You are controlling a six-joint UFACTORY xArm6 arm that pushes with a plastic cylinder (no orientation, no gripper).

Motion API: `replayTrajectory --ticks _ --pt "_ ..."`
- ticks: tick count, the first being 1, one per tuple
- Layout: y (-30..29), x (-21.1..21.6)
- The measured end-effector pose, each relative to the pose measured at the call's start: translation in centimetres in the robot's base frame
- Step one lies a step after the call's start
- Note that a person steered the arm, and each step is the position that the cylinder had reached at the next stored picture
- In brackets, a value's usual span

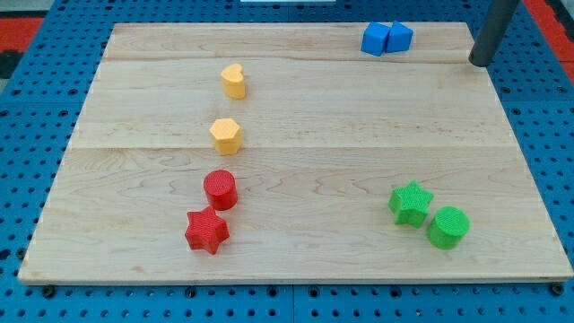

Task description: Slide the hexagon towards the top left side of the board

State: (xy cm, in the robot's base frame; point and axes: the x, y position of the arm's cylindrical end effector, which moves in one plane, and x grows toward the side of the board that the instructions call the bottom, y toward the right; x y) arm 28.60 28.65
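The desk [359, 117] is a pale wooden board made of joined planks, and eight small blocks lie on it. Two blue blocks [387, 39] sit touching each other at the far edge, near the far right corner. A yellow heart-shaped block [234, 80] lies left of centre, with the yellow hexagon [226, 135] a little nearer. Closer to the near left corner a red cylinder [220, 189] sits just beside a red star [207, 231]. Near the near right corner a green star [411, 203] sits just beside a green cylinder [447, 227].
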Motion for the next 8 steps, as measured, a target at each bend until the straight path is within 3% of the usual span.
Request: replayTrajectory --ticks 4,5,6,7,8 --pt "0.5 -1.4" --pt "-4.4 1.3" --pt "-14.1 5.1" --pt "-20.1 12.4" --pt "-29.2 13.6"
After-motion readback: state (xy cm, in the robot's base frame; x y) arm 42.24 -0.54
